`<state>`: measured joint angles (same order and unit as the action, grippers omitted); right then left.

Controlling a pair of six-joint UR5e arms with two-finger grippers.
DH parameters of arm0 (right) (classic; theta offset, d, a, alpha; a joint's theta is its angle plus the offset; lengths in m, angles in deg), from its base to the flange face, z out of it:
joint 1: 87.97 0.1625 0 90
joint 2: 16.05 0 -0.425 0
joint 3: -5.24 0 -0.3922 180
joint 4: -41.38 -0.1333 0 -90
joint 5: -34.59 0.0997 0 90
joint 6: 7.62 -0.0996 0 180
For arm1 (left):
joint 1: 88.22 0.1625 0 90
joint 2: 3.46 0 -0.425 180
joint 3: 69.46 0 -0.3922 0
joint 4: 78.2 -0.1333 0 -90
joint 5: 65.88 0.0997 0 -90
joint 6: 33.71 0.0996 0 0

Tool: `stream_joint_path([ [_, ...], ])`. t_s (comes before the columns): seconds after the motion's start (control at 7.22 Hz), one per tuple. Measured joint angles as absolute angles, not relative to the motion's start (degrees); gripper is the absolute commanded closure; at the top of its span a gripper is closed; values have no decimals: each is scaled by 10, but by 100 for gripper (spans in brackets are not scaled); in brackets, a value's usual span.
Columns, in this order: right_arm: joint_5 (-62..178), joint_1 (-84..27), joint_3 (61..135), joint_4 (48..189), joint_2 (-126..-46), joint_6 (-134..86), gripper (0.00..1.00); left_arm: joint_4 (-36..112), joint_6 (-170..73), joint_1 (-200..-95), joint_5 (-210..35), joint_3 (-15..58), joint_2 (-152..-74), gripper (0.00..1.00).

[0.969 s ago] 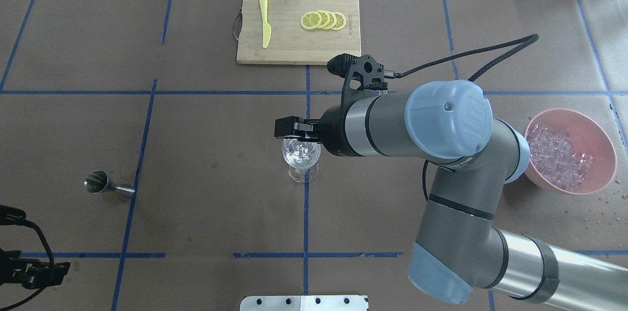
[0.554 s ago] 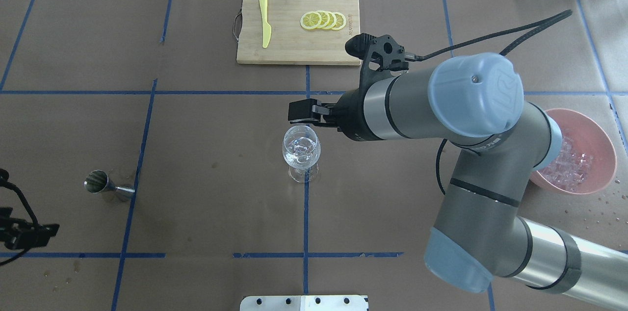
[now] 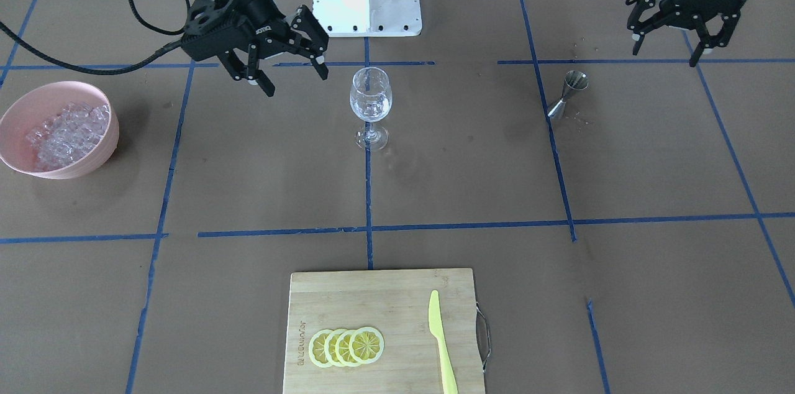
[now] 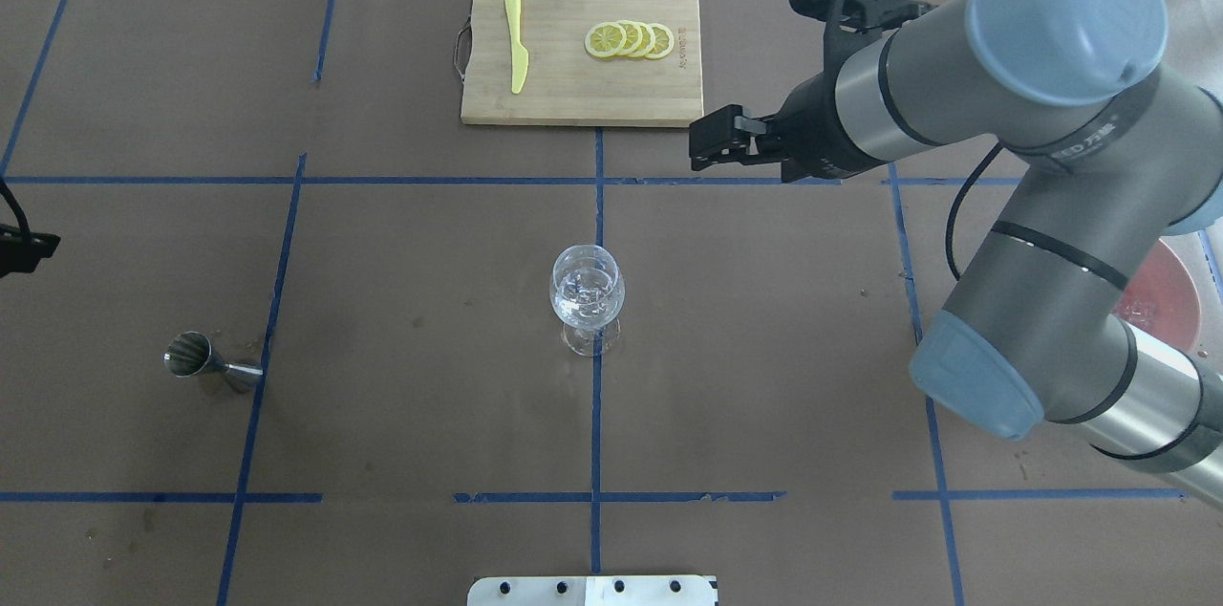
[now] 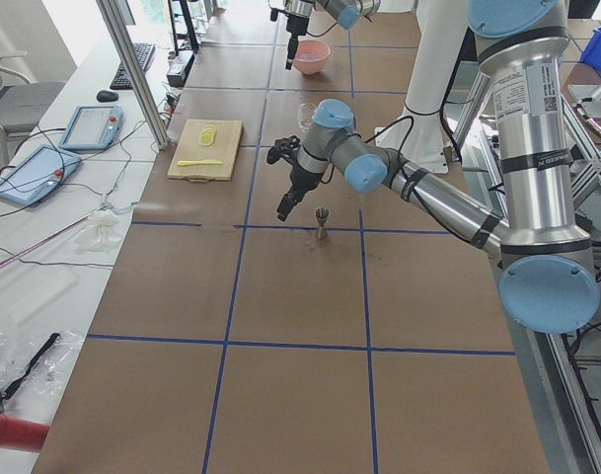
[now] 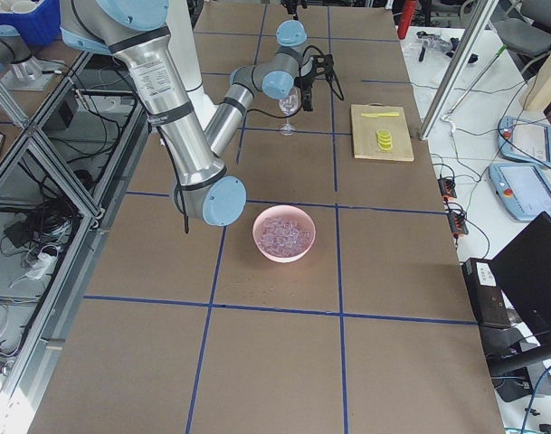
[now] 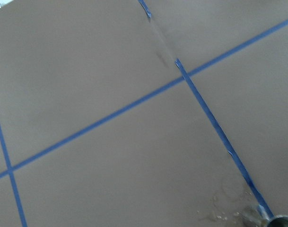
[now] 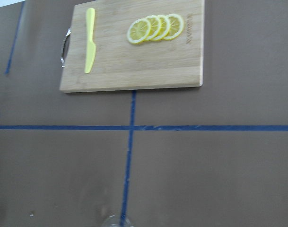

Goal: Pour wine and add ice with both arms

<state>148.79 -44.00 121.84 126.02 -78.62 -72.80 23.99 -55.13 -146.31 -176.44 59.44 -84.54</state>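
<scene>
Toward the left end of the counter (image 4: 401, 243), the left gripper (image 3: 677, 47) hangs above the surface with its jaws spread wide and nothing between them. Just beside it, a steel jigger (image 4: 205, 362) stands on a blue tape line, with bare paper all round. At the middle a stemmed wine glass (image 4: 587, 295) stands upright with clear glinting pieces in its bowl and open counter on every side. Against the middle of the far edge lies a cutting board (image 4: 573, 90) carrying a yellow knife (image 4: 516, 42) and lemon slices (image 4: 631, 40). The right gripper (image 3: 292, 76) hovers to the right of the glass, clear of it, jaws parted and empty. Near the right end, the ice (image 3: 65, 127) lies heaped in a pink bowl (image 3: 15, 161).
</scene>
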Motion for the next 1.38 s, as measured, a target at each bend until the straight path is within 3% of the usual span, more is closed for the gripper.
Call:
stream_joint_path([
  [0.42,1510,-361,1200,1330,-855,-534,0,230,-501,-1574,-1845,487,-913,0],
  [0.83,1614,-222,1090,1336,-897,-310,0,230,-362,-1712,-1968,322,-956,0],
  [1.11,1668,-125,997,1339,-911,-159,0,220,-355,-1740,-2003,281,-948,0],
  [1.38,1676,-85,950,1339,-920,-111,0,214,-377,-1746,-2018,260,-924,0],
])
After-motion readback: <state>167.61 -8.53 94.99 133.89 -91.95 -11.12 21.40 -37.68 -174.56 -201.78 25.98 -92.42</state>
